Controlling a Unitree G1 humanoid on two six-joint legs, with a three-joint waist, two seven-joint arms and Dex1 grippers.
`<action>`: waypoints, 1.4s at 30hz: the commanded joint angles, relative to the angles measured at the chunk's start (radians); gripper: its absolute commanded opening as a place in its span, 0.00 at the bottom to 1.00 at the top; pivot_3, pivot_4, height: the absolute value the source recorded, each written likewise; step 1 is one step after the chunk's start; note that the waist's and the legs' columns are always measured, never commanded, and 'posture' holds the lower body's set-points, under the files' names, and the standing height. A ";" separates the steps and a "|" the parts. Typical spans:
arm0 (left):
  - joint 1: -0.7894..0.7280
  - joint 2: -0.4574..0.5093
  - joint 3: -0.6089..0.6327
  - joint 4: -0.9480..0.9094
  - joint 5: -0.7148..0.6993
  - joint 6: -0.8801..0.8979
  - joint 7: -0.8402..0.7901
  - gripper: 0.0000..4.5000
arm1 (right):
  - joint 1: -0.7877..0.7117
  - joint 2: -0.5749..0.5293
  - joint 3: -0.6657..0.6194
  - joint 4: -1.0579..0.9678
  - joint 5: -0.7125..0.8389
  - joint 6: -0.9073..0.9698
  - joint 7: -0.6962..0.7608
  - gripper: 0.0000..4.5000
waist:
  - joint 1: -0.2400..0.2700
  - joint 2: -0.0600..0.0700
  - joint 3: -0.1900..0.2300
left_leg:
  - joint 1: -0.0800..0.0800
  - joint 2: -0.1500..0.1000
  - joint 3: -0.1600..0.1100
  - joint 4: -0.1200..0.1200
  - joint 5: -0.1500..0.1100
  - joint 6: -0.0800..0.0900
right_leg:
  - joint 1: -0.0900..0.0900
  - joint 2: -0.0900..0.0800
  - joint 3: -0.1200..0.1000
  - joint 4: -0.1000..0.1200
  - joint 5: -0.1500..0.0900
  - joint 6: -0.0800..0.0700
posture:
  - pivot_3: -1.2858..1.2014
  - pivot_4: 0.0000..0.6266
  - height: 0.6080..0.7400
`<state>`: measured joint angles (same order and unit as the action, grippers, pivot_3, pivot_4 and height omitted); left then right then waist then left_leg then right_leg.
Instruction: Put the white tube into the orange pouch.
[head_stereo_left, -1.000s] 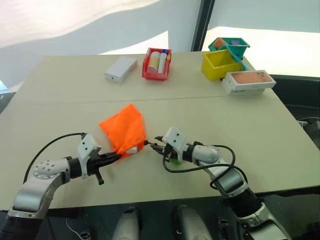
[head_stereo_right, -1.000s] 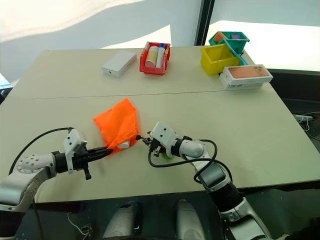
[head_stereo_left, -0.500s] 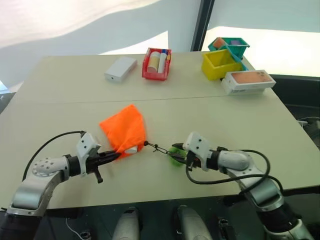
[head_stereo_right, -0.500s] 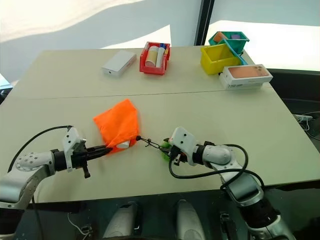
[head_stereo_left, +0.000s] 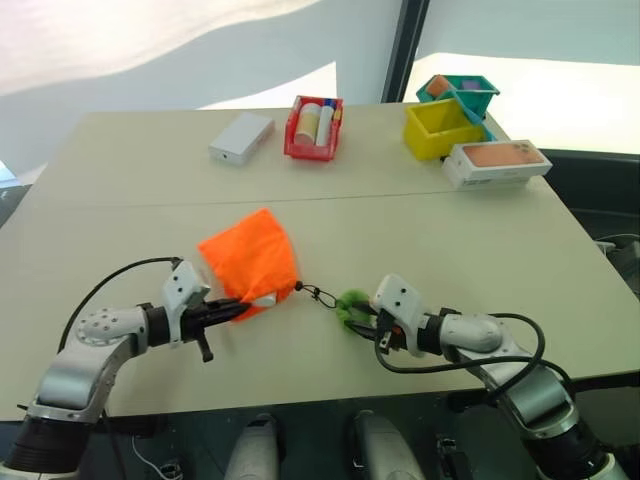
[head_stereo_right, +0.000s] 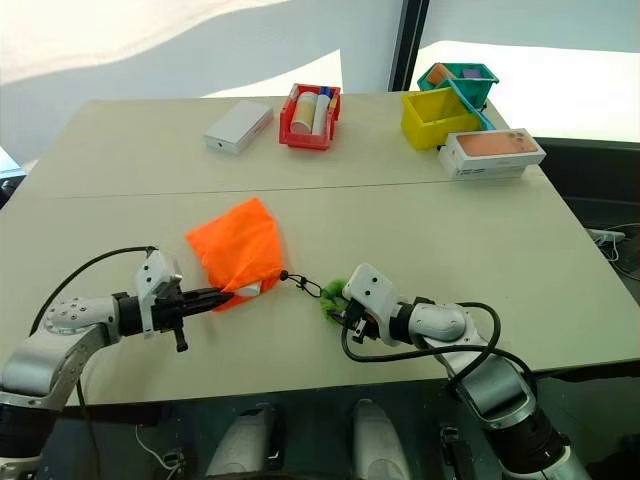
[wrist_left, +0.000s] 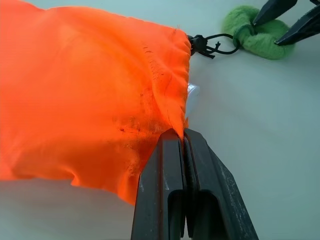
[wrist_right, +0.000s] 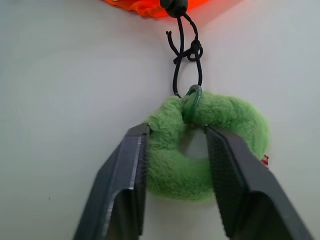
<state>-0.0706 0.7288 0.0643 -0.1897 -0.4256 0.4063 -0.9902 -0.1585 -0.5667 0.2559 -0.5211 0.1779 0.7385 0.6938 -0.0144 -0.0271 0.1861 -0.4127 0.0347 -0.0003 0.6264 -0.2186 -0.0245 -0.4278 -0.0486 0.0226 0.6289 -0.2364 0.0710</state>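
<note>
Your left gripper (wrist_left: 181, 142) is fully closed, pinching the near edge of the pouch (head_stereo_left: 248, 262) by its mouth. The pouch lies flat on the tabletop (head_stereo_left: 420, 230), near the front edge, left of centre.

The tube (wrist_left: 192, 96) sits inside the pouch; you can see its white end poking out at the mouth, just beside your left fingertips. In the head views the same white bit (head_stereo_left: 266, 299) shows at the pouch's lower right corner.

A black cord (wrist_right: 183, 55) runs from the pouch mouth to the right, knotted, ending at a fuzzy green loop (wrist_right: 212, 145) lying on the tabletop.

Your right gripper (wrist_right: 176, 145) is part open, at a medium gap. One finger (wrist_right: 131, 170) is outside the loop's edge, the other (wrist_right: 227, 170) goes through or over the loop's centre. The fingers look to be touching the fuzz, but you can't tell from this whether they actually clamp it. The cord looks slack-ish, not taut.

At the back of the tabletop, well apart from both arms: a flat white box (head_stereo_left: 241, 137), a red basket (head_stereo_left: 313, 128) with a few items inside, a yellow bin (head_stereo_left: 441, 129), a teal bin (head_stereo_left: 460, 92), and a white box with an orange lid (head_stereo_left: 497, 163) on the right.
</note>
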 joint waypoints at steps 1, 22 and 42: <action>-0.003 -0.004 0.006 -0.014 -0.003 -0.015 -0.001 0.00 | 0.005 -0.003 -0.005 -0.028 0.009 0.002 -0.010 0.64 | 0.000 0.000 0.000 | 0.000 0.000 0.000 0.000 0.000 0.000 | 0.000 0.000 0.000 0.000 0.000 0.000 | 0.52 0.24 1.00; 0.007 0.006 0.033 -0.038 -0.068 0.033 -0.043 0.33 | 0.013 -0.023 0.013 -0.025 0.001 -0.003 -0.036 0.00 | 0.000 0.000 0.000 | 0.000 0.000 0.000 0.000 0.000 0.000 | 0.000 0.000 0.000 0.000 0.000 0.000 | 0.52 0.24 1.00; -0.808 -0.143 -0.338 0.621 0.060 0.034 -0.456 0.78 | 0.023 -0.075 -0.099 -0.102 0.089 -0.058 0.024 0.00 | 0.005 -0.001 0.000 | -0.006 -0.003 -0.004 0.006 0.000 0.001 | 0.000 0.003 -0.003 0.000 -0.001 0.003 | 0.52 0.24 1.00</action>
<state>-0.8236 0.5987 -0.2327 0.3370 -0.4222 0.4993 -1.3831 -0.1258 -0.6456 0.1610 -0.6032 0.2614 0.7052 0.7217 -0.0096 -0.0277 0.1864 -0.4195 0.0320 -0.0046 0.6322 -0.2182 -0.0238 -0.4282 -0.0455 0.0194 0.6296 -0.2374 0.0737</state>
